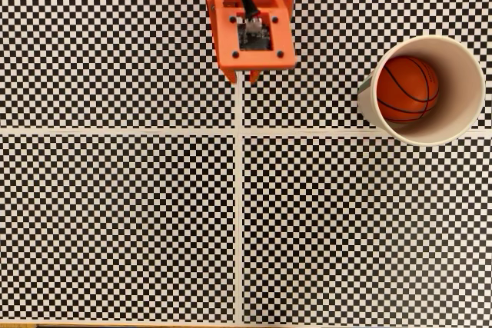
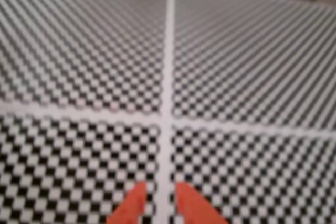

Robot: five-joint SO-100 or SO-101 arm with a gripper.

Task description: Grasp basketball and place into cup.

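The basketball (image 1: 407,87) lies inside the cup (image 1: 461,74), which stands on the checkered counter (image 1: 115,220) close to its right edge in the fixed view, a little above the pale horizontal line that crosses the surface. The cup's round rim faces the camera and the ball sits low against its left inner wall, orange-brown with dark seams plainly showing. The orange arm (image 1: 252,13) reaches in from the top edge of the counter, near the middle, over the pale vertical line, well apart from the cup; a black cable runs along its top. In the wrist view the tool (image 2: 159,203) shows as two orange fingertips (image 2: 131,208) at the bottom edge, one on each side of the pale vertical line, with a narrow gap of bare counter between them and nothing held there, so the tool stands slightly parted and empty. Ahead of the tips the two pale lines cross on the black-and-white pattern; the picture is blurred.
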